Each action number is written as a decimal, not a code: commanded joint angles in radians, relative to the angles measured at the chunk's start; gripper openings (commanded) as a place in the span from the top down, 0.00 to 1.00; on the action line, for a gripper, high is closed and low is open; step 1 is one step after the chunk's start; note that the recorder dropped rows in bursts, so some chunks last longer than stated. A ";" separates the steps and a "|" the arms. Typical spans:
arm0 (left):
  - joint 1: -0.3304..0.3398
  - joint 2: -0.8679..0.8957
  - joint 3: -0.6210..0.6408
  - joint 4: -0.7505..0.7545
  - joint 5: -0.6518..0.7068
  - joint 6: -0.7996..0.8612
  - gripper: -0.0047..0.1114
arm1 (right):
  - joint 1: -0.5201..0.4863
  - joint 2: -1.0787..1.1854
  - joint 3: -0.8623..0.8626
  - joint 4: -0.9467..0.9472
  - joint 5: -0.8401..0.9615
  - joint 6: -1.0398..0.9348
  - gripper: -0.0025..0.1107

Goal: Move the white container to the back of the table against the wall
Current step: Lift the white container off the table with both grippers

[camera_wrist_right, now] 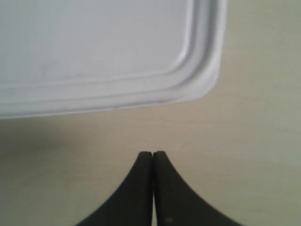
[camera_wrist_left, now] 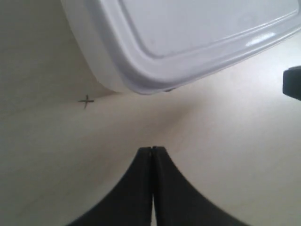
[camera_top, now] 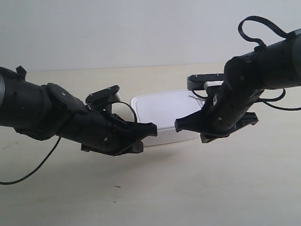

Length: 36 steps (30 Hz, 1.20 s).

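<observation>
The white container (camera_top: 164, 110) sits lid-on near the middle of the table (camera_top: 197, 188), with bare table between it and the wall (camera_top: 141, 28). Both black grippers hover low at its near edge. The gripper of the arm at the exterior view's left (camera_top: 151, 129) points at the near left corner, and that of the arm at the exterior view's right (camera_top: 180, 125) at the near right part. In the left wrist view my left gripper (camera_wrist_left: 152, 148) is shut, empty, a short gap from the container (camera_wrist_left: 188, 37). My right gripper (camera_wrist_right: 153, 153) is shut and empty, just short of the lid's (camera_wrist_right: 94, 52) rim.
A small pencilled cross (camera_wrist_left: 86, 100) marks the table beside the container's corner. The other gripper's tip (camera_wrist_left: 292, 82) shows at the edge of the left wrist view. A black cable (camera_top: 37, 165) trails from the arm at the exterior view's left.
</observation>
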 commanded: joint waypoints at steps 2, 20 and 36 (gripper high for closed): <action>-0.011 0.020 -0.041 -0.012 -0.025 0.013 0.96 | -0.032 -0.015 0.003 0.079 -0.032 -0.066 0.98; -0.011 0.116 -0.124 -0.022 -0.074 0.054 0.96 | -0.032 0.066 0.003 0.141 -0.163 -0.091 0.98; -0.004 0.157 -0.164 0.000 -0.122 0.058 0.96 | -0.032 0.117 -0.034 0.198 -0.221 -0.109 0.98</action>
